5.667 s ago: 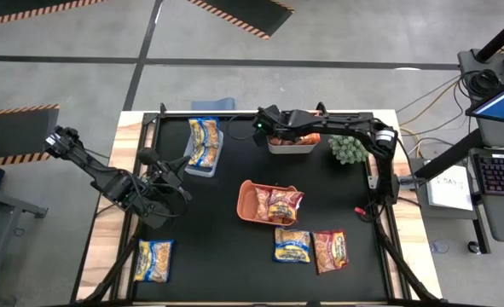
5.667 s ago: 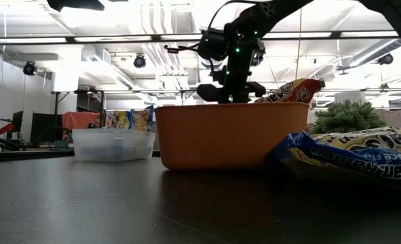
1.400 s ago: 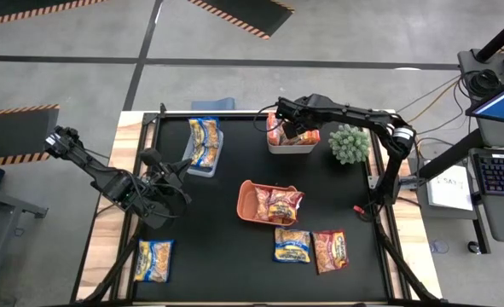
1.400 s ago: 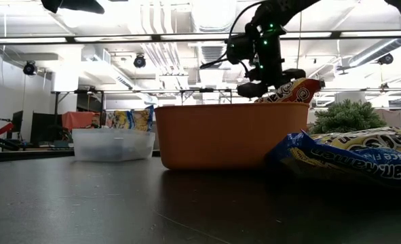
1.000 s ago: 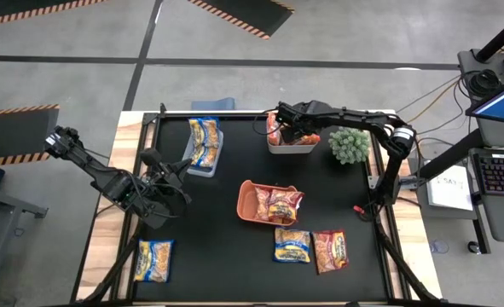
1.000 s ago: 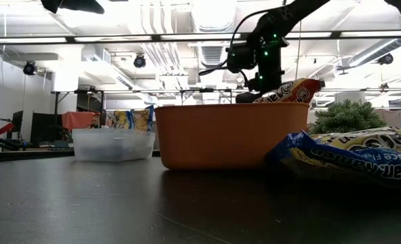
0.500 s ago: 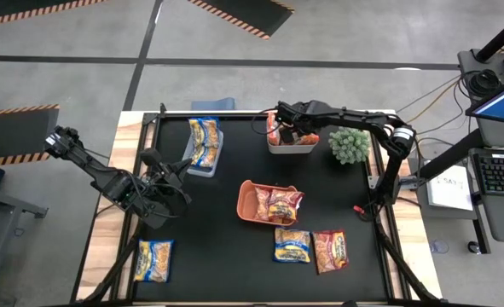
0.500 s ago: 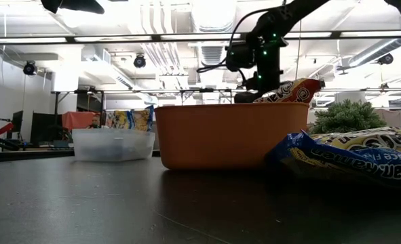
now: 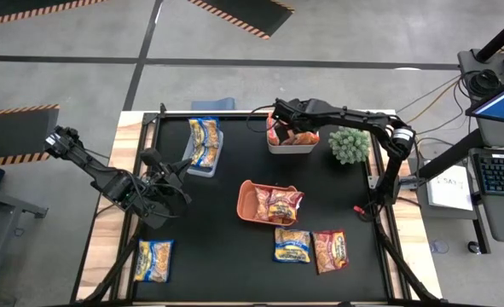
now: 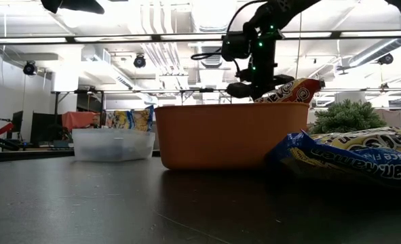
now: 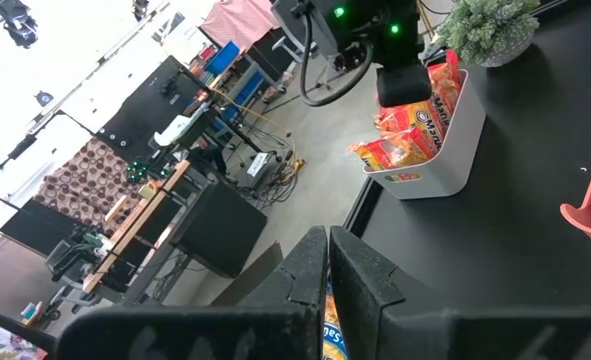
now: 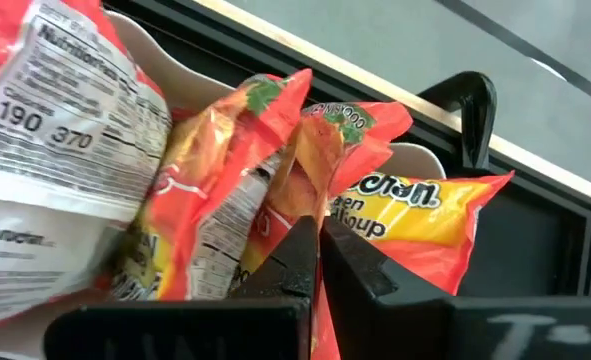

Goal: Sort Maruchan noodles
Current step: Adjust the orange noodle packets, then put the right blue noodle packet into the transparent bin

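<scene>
The right claw is hanging over the white bin at the bench's far side, fingers pinched together on an orange noodle packet standing there. Lifting straight up should keep neighbouring packets undisturbed.

Bright ceiling lights, low view backlit, near packet blurred

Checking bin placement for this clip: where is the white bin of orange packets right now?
In the high view, the white bin sits at the table's far edge, right of centre, just left of the potted plant, under the right gripper.
</scene>
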Controlling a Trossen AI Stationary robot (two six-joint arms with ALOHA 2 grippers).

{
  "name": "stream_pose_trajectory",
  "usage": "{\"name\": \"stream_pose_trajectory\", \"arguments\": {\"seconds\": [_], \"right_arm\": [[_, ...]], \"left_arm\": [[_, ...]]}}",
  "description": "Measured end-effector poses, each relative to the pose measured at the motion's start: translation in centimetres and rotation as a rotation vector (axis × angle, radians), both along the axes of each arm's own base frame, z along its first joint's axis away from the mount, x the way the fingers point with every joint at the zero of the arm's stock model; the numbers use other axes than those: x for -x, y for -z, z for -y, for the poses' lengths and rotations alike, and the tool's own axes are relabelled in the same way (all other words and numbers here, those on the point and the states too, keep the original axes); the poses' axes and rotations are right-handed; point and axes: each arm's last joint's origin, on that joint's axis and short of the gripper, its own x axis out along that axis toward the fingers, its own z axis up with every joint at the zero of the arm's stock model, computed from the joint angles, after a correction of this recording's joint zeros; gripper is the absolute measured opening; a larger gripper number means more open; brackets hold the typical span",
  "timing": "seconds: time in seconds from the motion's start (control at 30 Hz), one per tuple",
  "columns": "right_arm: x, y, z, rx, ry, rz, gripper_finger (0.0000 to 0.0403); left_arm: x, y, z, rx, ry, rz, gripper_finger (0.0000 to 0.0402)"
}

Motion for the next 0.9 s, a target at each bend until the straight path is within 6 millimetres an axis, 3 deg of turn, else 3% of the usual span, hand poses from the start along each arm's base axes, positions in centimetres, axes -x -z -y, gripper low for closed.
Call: {"name": "stream_pose_trajectory", "arguments": {"seconds": [0.33,0.57,0.73,0.9], "right_arm": [[-0.8,0.2,-0.9,0.03,-0.034,0.012,0.0008],[-0.1,-2.4,-1.6,0.083,-0.037,0.049,0.0008],[0.4,-4.8,-3.9,0.108,-0.105,0.1,0.0008],[0.8,-7.4,-8.0,0.114,-0.251,0.171,0.0008]], "left_arm": [[0.0,0.0,0.0,0.0,0.0,0.0,0.0],[0.0,0.0,0.0,0.0,0.0,0.001,0.0],[0.0,0.0,0.0,0.002,0.0,0.004,0.0],[-0.1,-0.1,0.1,0.022,-0.004,0.028,0.0]]}}
